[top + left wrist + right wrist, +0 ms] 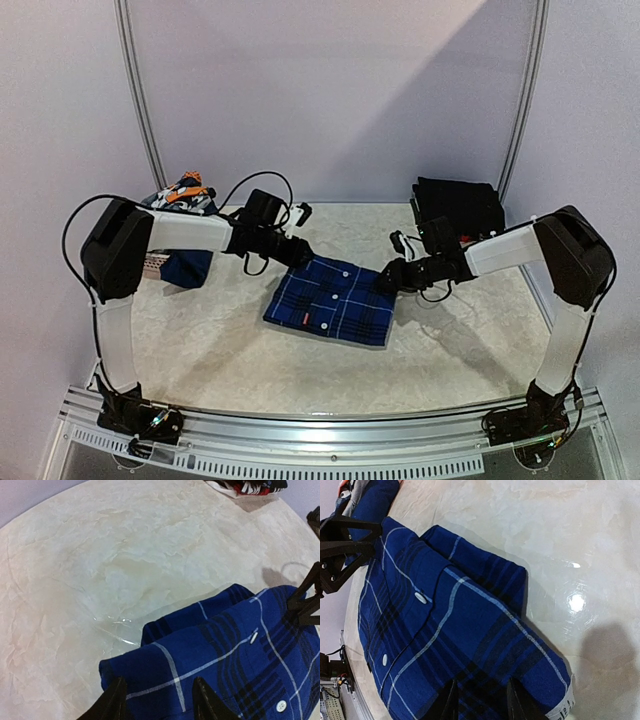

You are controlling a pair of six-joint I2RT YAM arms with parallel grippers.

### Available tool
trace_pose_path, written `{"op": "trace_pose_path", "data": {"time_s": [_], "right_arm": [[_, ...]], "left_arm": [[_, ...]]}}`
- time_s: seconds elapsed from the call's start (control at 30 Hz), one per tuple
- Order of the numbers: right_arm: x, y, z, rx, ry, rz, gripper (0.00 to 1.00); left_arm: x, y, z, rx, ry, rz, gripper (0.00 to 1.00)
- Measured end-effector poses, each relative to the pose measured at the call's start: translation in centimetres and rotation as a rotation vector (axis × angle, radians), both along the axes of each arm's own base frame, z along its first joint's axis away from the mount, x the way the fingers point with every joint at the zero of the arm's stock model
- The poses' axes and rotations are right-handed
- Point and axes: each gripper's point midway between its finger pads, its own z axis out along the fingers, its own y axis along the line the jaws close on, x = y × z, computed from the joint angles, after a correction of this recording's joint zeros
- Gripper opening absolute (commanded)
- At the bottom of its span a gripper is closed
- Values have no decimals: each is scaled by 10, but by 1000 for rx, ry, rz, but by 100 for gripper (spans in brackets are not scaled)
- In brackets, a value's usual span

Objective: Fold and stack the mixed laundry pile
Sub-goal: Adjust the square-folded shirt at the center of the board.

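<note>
**Shirt, blue plaid, flat on desk**

It lies folded near the middle. Left claw and right claw each straddle a far corner, cloth between part-spread fingers; whether they pinch it, I cannot tell.

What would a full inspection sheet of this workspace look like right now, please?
Surface: pale marbled table, no spills seen.
Job's things: blue plaid shirt folded at centre; mixed pile far left; black folded garments far right.
Clutter: pale lattice object, mostly hidden behind the left arm.
Grippers: left gripper and right gripper at opposite shirt corners, jaws apart, cloth between the fingers.
Cables: black cable looping above the left wrist.
Surroundings: plain walls; metal rail at the near edge.
</note>
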Motion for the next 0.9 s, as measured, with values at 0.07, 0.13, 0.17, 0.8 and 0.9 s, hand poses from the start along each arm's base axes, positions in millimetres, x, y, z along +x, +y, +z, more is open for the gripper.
{"op": "trace_pose_path", "data": {"time_s": [0.07,0.13,0.17,0.8,0.9], "right_arm": [[2,-1,-4,2,8,-1,34],[4,-1,-7,4,13,0,34],[5,-1,-9,6,14,-1,34],[20,-7,-24,59,31,2,33],[21,-7,-24,70,29,6,33]], "left_arm": [[5,2,-6,0,10,5,45],[8,5,-15,3,28,12,45],[10,7,-21,5,39,15,45],[25,32,-54,-29,179,159,40],[28,41,-63,-30,208,192,39]]}}
